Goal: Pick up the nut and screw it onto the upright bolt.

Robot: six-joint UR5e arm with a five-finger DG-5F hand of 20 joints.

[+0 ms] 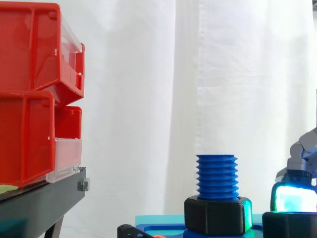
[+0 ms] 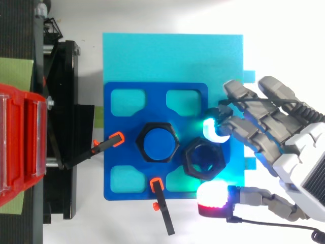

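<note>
The move turns on the gap between the nut (image 2: 190, 161) and the bolt (image 2: 159, 143). The nut lies flat on the blue plate (image 2: 114, 152), hole upward, just right of the bolt and apart from it. The bolt stands upright with its thread pointing straight up, and a black hex collar (image 1: 218, 215) sits round its foot.

The hand (image 2: 284, 152) reaches in from the right with its palm right of the nut. Its fingers are loosely spread and only a little bent. One glowing fingertip (image 2: 209, 130) is just beside the far right edge of the nut. The thumb (image 2: 213, 198) is just beside the near edge, so the nut lies between them. A thin gap seems to show on both sides, though the glow makes that hard to be sure of. I judge the hand open around the nut and not yet holding it.

Once gripped, the nut would need lifting above the thread top, carrying a short way left and lowering with its hole level over the bolt.
</note>
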